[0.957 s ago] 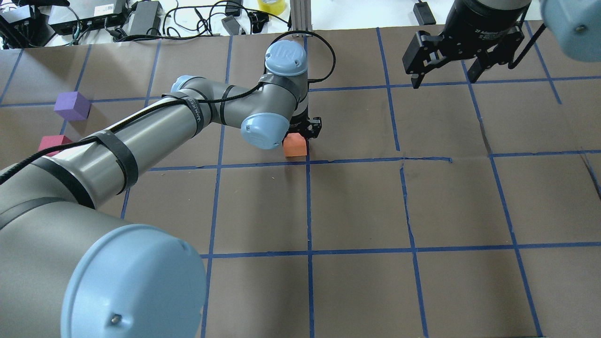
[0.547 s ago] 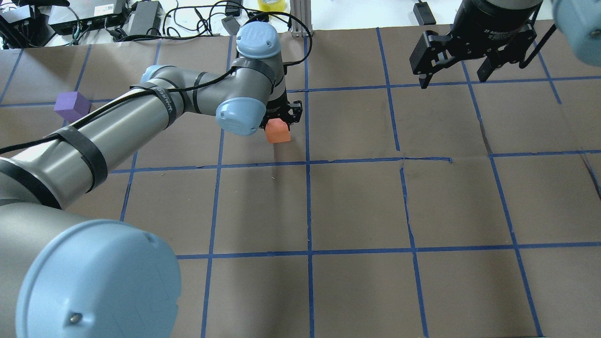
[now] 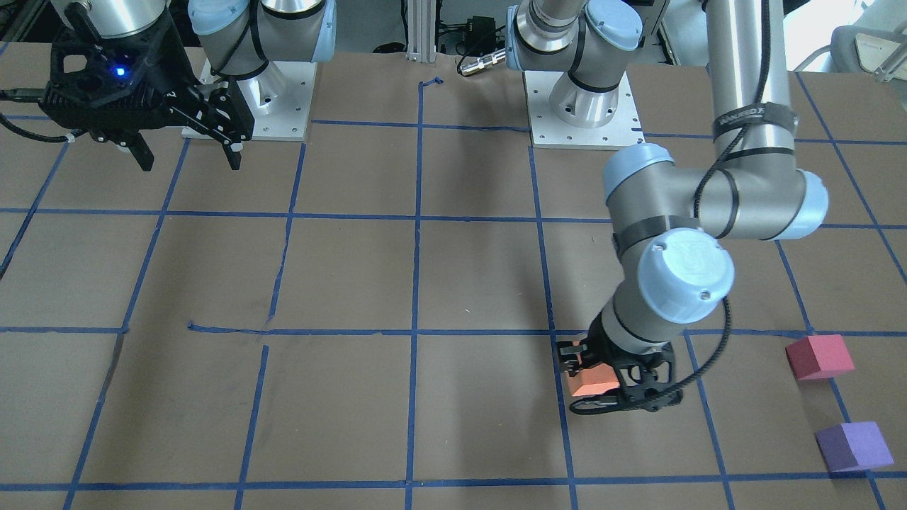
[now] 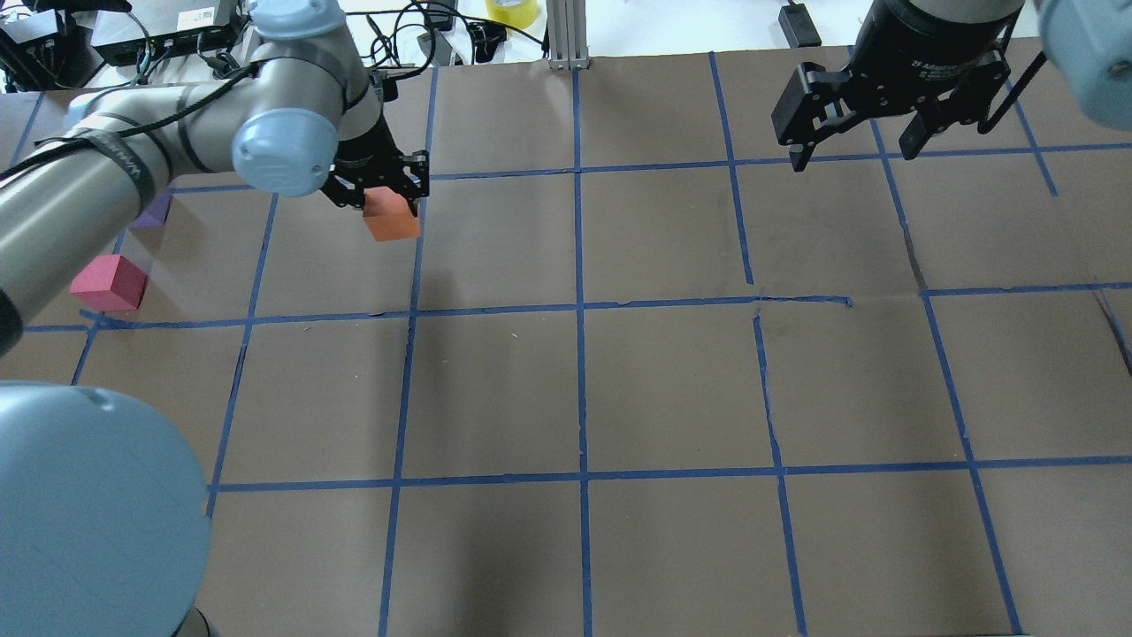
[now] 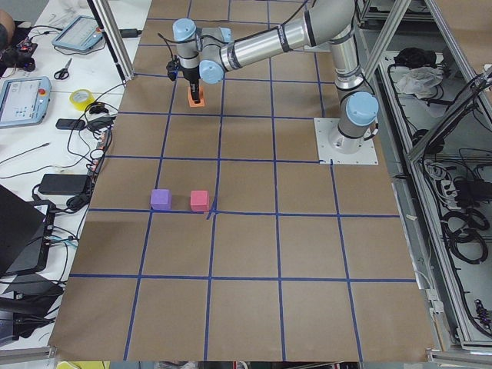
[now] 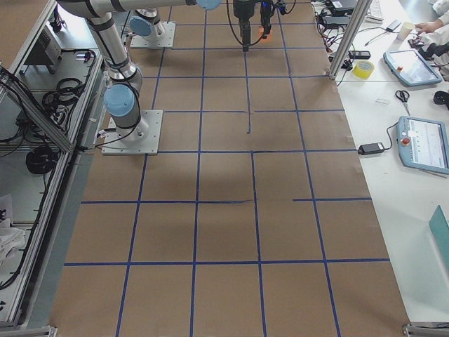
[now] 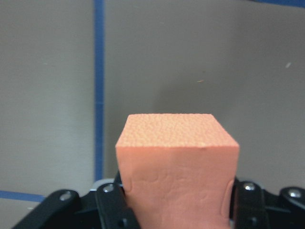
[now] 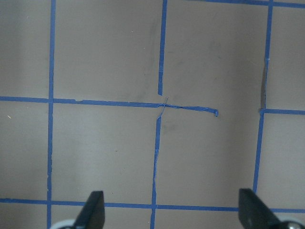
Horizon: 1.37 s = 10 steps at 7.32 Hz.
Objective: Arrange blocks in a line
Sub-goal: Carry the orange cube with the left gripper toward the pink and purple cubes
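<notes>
My left gripper (image 4: 386, 196) is shut on the orange block (image 4: 392, 223) and holds it above the brown paper. The block fills the left wrist view (image 7: 177, 162) between the jaws and shows in the front view (image 3: 594, 382). The reddish-pink block (image 4: 109, 282) lies on the paper to the left of it. The purple block (image 4: 157, 211) sits just beyond, mostly hidden behind my left arm. Both show clearly in the front view, pink (image 3: 818, 356) and purple (image 3: 852, 445). My right gripper (image 4: 853, 150) is open and empty, high over the far right.
The table is covered in brown paper with a blue tape grid (image 4: 581, 305). Cables, power bricks and a yellow tape roll (image 4: 511, 11) lie past the far edge, beside an aluminium post (image 4: 566, 35). The arm bases (image 3: 581, 106) stand on my side.
My left arm has swung left and slightly farther away with the orange block in its grip, toward the pink and purple blocks. The right gripper has barely moved.
</notes>
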{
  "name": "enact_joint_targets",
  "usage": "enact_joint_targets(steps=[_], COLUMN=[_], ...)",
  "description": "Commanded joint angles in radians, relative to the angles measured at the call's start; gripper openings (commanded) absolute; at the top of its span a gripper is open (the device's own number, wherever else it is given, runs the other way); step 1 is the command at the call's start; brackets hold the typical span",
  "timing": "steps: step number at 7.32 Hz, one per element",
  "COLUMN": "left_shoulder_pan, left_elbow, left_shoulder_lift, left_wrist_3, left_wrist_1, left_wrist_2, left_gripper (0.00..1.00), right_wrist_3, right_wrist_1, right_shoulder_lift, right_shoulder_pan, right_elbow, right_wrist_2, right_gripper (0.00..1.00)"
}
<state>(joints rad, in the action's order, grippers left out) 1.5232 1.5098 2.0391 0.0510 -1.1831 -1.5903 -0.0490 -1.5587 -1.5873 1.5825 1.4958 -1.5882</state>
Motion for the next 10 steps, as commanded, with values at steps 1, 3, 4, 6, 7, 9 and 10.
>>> enact_joint_targets(steps=[1,3,4,6,7,9,10], left_shoulder_pan=[-0.154,-0.305,-0.322,-0.404,-0.428,-0.500,-0.517], left_elbow=[-0.002,-0.032,-0.081,-0.109,-0.146,-0.194,-0.220], left_shoulder_lift=[-0.037,-0.013,-0.005,0.035,0.067,0.122,0.145], left_wrist_3=[-0.208,-0.347,-0.379,-0.408,-0.421,-0.566,-0.607], left_wrist_1=[-0.023,-0.024,-0.065,-0.066,-0.067,-0.061,-0.056], left_wrist_2=[-0.080,-0.089,-0.099,-0.096,-0.097,-0.085,-0.065], left_gripper=[0.00,0.00,0.00,0.00,0.00,0.00,0.00], right_wrist_3=[0.000,0.000,-0.002,-0.002,-0.003,-0.003,-0.005], right_wrist_1=[0.000,0.000,0.000,0.000,0.000,0.000,0.000], right_shoulder_lift=[0.001,0.001,0.001,0.001,0.001,0.000,0.001], right_shoulder_pan=[0.001,0.001,0.001,-0.001,-0.001,0.001,0.001], right_elbow=[0.001,0.001,0.001,0.001,0.001,0.001,0.001], right_wrist_2=[0.000,0.002,0.001,0.000,0.002,0.002,0.002], right_gripper=[1.00,1.00,1.00,1.00,1.00,1.00,1.00])
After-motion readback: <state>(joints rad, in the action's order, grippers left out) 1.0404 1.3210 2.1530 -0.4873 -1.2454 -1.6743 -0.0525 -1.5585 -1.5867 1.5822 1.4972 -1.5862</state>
